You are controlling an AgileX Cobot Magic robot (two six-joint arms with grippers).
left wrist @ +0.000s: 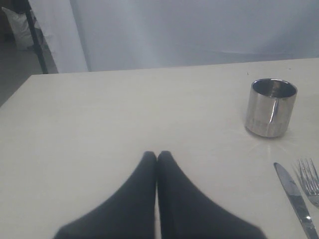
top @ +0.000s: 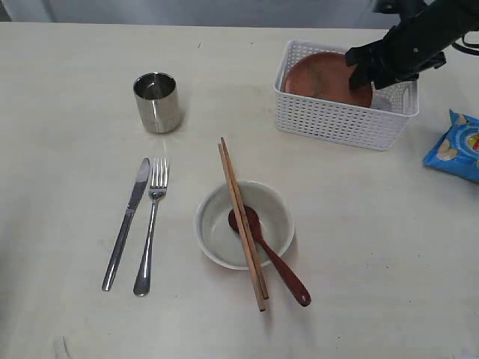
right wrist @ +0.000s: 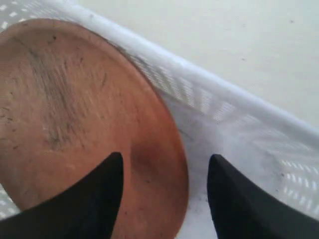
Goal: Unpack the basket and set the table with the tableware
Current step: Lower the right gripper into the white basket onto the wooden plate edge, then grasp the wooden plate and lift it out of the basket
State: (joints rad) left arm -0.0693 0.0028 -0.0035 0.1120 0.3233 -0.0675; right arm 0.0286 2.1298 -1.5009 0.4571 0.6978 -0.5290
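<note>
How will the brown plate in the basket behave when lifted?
Probably stiff: the plate looks like solid wood. Its thin edge may pivot in a rim pinch. Tilted in the basket, it could catch the wall.

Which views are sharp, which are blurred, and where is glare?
Exterior view: sharp, evenly lit, soft shadows. Left wrist view: bright reflections on the steel cup. Right wrist view: very close, so the plate and basket look soft.
</note>
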